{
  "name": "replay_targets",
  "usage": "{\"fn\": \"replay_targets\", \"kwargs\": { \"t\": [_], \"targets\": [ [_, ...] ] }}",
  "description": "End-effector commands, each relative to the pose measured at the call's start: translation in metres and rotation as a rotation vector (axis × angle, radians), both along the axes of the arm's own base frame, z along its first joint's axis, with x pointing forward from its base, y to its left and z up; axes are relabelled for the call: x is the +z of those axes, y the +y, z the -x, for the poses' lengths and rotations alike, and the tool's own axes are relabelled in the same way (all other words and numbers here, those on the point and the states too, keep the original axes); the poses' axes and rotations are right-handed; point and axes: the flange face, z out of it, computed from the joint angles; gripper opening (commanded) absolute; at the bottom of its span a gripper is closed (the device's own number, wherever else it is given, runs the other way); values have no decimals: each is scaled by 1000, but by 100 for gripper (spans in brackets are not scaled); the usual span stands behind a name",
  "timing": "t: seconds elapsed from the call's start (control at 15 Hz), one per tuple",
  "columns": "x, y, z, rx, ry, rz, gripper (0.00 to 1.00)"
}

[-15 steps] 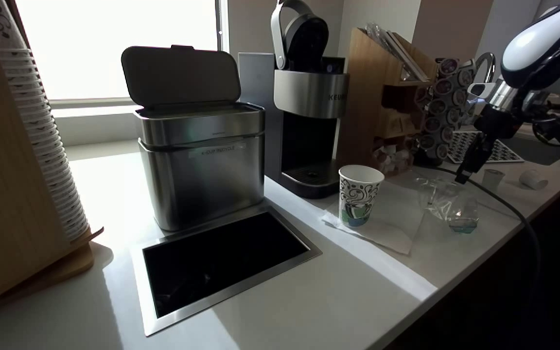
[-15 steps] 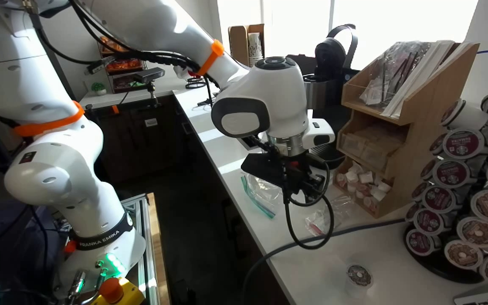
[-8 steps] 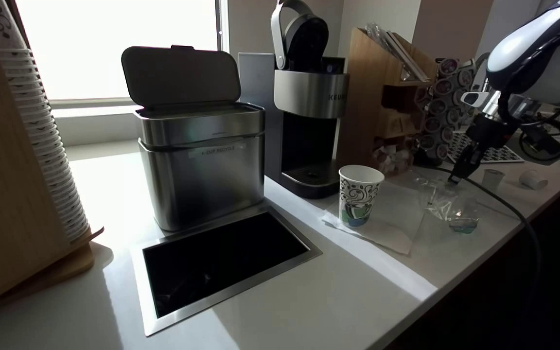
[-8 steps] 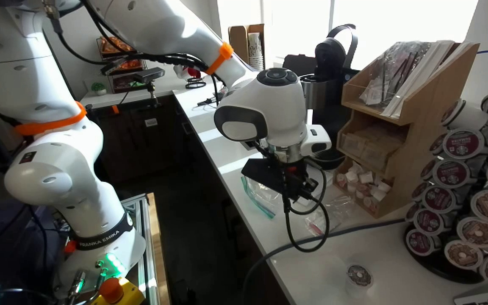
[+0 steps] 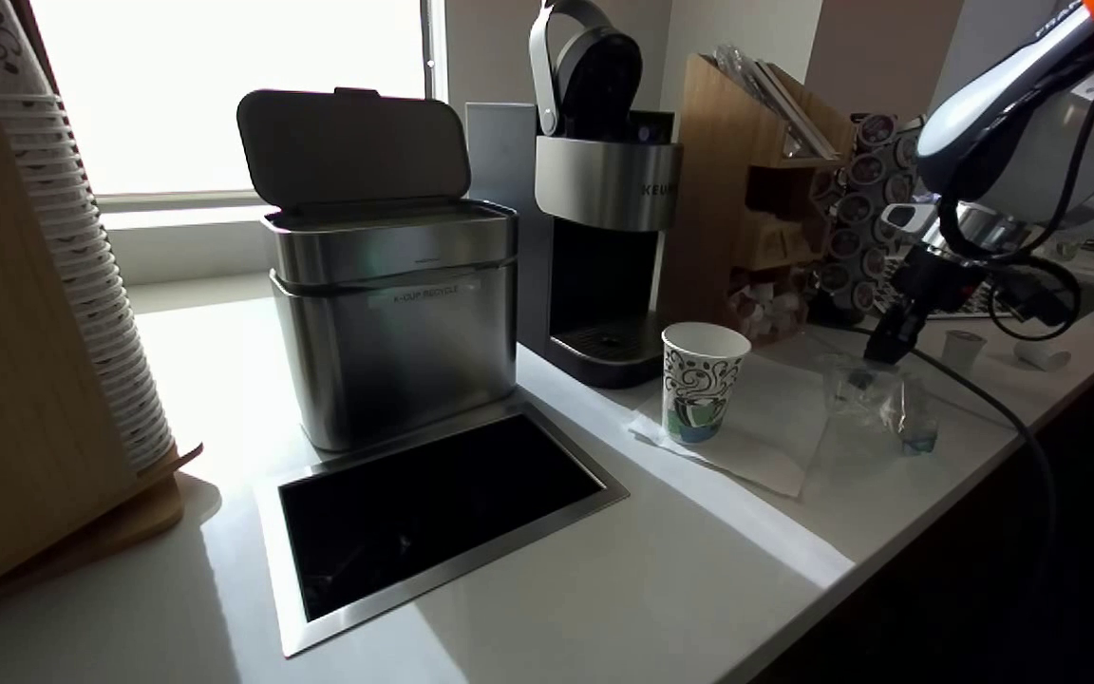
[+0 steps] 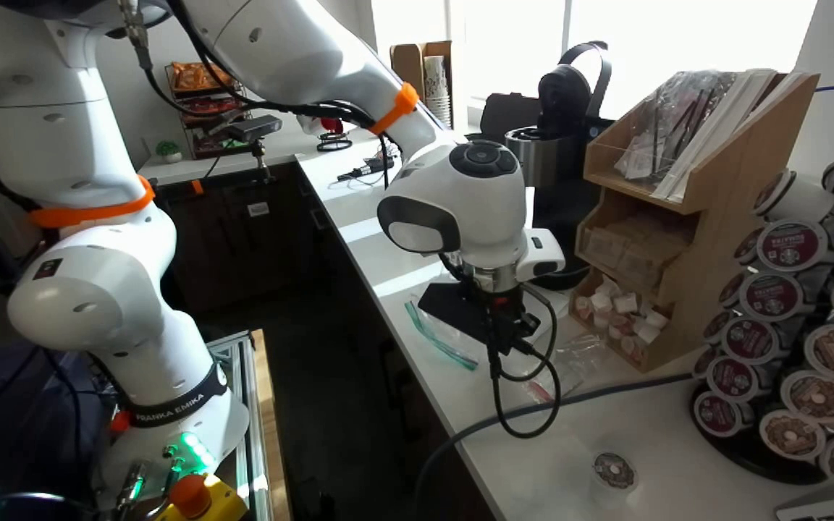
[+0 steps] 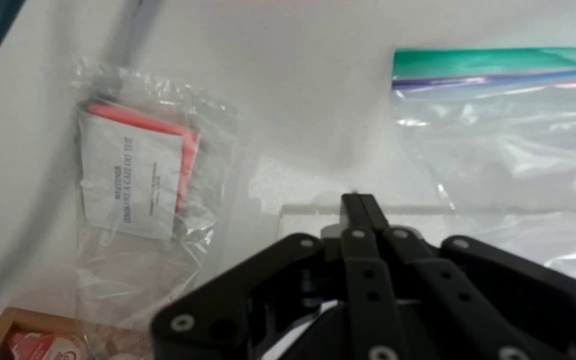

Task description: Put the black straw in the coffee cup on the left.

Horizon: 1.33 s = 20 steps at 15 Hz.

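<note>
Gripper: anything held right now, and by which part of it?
Cannot tell: the gripper is shut, fingertips together in the wrist view. The dark speck at the tips is too small to identify as the black straw.

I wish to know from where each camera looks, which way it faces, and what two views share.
An exterior view: above the counter near the stacked cups, looking along it toward the coffee machine and paper cup; the arm's outer end and claw show.
An exterior view: near the coffee pods, looking back along the counter; most of the arm shows, with its base.
Wrist view: on the arm, facing down at the counter and green-edged bag; of the arm, only the claw shows.
Both exterior views show the coffee machine.
</note>
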Motion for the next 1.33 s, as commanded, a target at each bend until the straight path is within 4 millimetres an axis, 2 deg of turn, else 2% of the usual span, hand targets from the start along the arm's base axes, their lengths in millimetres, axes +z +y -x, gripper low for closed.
{"fn": "replay_targets", "kwargs": {
  "t": [0.0, 0.67, 1.27],
  "targets": [
    [-12, 1, -7, 16, -8, -22, 0],
    [-23, 6, -14, 41, 25, -16, 0],
    [-29, 3, -10, 67, 88, 1, 0]
  ]
}}
